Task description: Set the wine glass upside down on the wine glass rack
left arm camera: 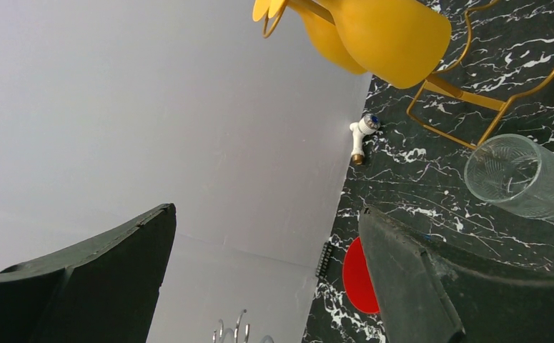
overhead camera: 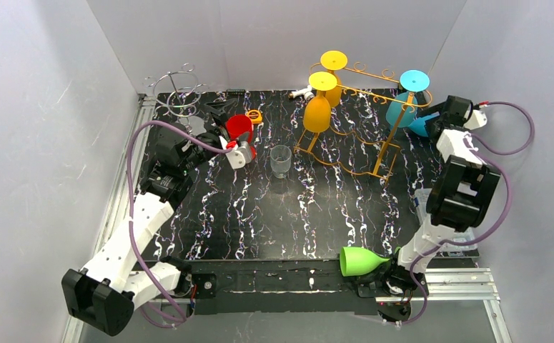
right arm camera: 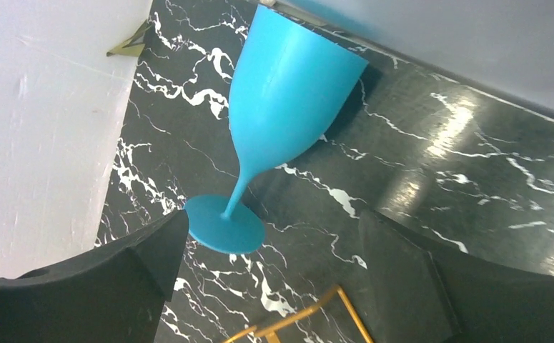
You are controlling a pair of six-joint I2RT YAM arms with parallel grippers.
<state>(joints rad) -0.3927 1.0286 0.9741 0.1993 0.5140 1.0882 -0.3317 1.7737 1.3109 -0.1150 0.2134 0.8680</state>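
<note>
A black table [overhead camera: 259,214] veined with white marbling sits boxed in by plain pale walls [overhead camera: 45,107]. The left arm stretches toward the back left, and its left claw [left arm camera: 266,213] is spread wide and empty beside a glossy red glass [overhead camera: 239,127]. The right arm bends at the elbow and reaches into the back right corner. There the right claw [right arm camera: 274,218] gapes released, facing the blue wine glass [right arm camera: 288,93] — smooth, matte plastic, lying on its side on the table just beside the gold wire rack [overhead camera: 374,153]. Yellow glasses [overhead camera: 317,113] hang foot-up there — a ribbed clear tumbler [overhead camera: 281,160] stands mid-table.
</note>
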